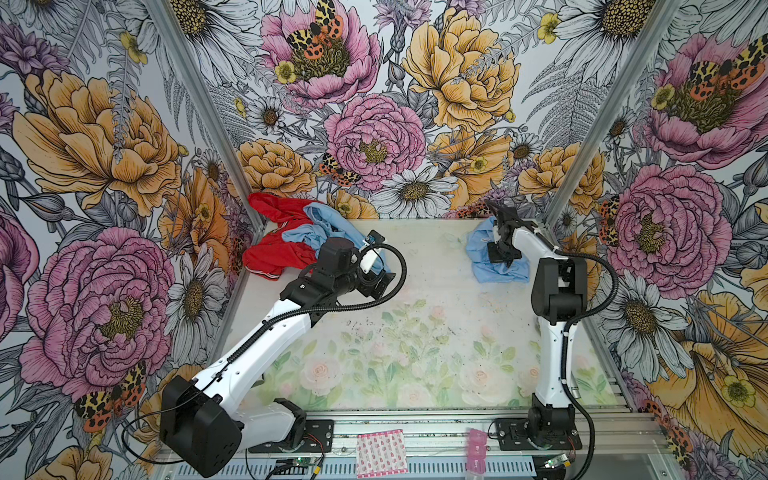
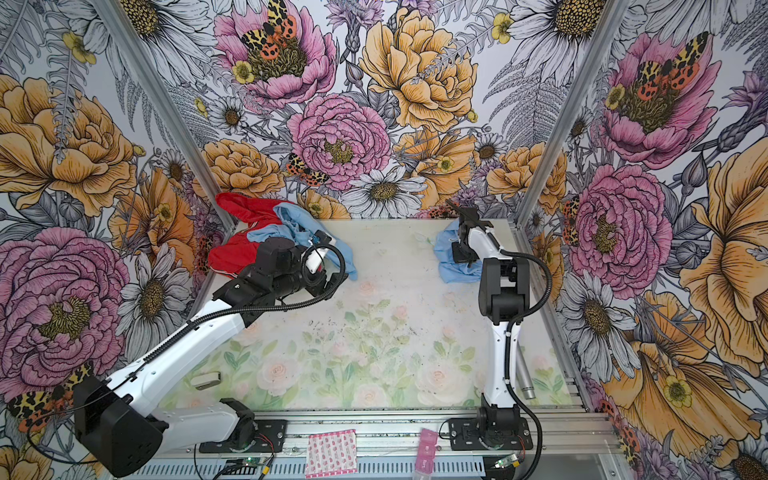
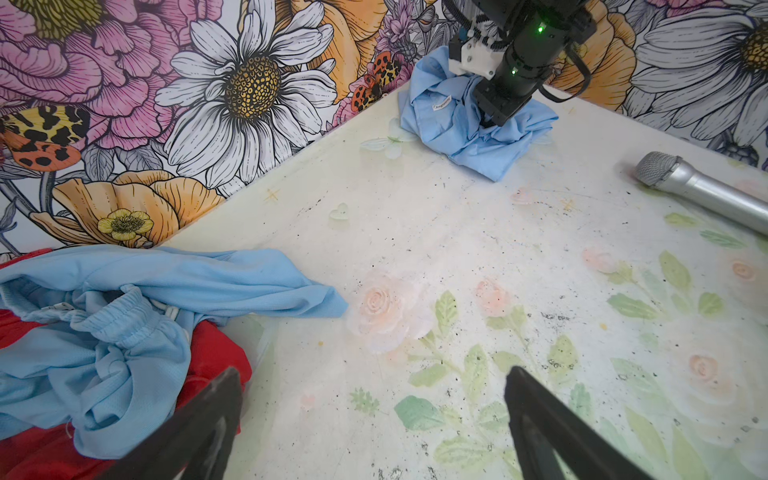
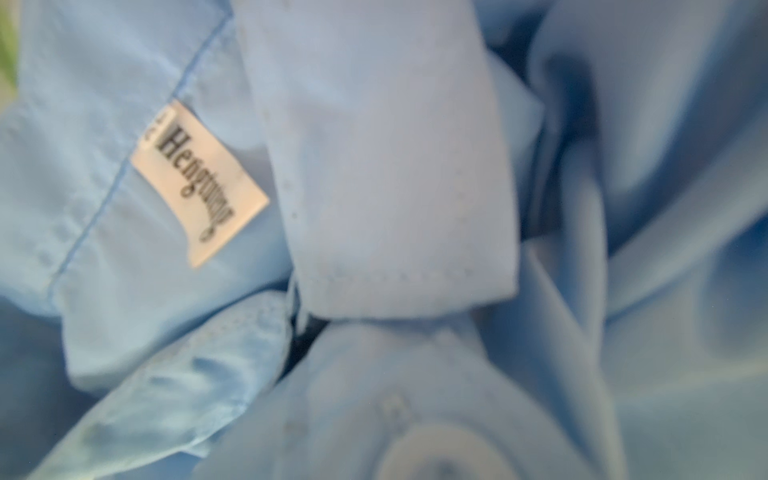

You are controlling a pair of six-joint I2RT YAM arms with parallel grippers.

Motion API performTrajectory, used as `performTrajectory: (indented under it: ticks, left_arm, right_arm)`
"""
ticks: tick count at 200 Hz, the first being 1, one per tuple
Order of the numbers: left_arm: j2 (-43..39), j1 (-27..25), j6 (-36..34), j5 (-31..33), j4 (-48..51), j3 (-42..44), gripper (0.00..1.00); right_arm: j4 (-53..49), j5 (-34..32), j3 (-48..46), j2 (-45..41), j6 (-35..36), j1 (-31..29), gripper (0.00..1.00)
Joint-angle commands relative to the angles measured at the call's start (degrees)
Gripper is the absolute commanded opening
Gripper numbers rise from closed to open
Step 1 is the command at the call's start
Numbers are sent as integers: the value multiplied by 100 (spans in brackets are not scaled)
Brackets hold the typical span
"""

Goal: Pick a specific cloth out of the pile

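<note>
With the right claw closed on a fold of the cloth, lying on the surface well apart from the pile, let the cloth go; the left claw stands wide open, empty.

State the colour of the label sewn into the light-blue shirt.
Small cloth label: white, dark lettering; best in right wrist view.

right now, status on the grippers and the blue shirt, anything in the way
Left gripper open, beside the pile. Right gripper shut on the blue shirt, back right, apart from the pile. Microphone on the table, clear of it.
</note>
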State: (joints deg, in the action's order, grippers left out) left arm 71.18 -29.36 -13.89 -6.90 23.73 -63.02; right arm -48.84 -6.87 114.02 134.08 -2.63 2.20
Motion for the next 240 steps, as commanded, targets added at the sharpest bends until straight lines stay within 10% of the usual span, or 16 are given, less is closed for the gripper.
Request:
performTrajectory:
  ticks: [1, 28, 67, 133, 149, 173, 240]
  left_arm:
    - [-60, 123, 54, -57, -61, -50, 99]
    - [-36, 168, 139, -69, -71, -79, 99]
    - [-47, 181, 127, 296, -90, -41, 99]
    - [-100, 254, 92, 372, -159, 34, 99]
    - [-119, 263, 91, 448, -180, 59, 99]
    - [-122, 264, 115, 672, -250, 97, 99]
    - [-455, 667, 542, 2113, -1197, 654, 99]
  right_arm:
    - [-241, 17, 594, 308, -224, 222, 0]
    - [-390, 86, 706, 532, -187, 211, 0]
    - [-358, 99, 568, 243, -383, 194, 44]
    - [-107, -106, 24, -1187, -546, -39, 77]
    - [78, -90, -221, -1636, -580, -149, 99]
    - [336, -194, -634, -2377, -554, -415, 99]
    - [4341, 399, -6354, -7015, -482, -679, 100]
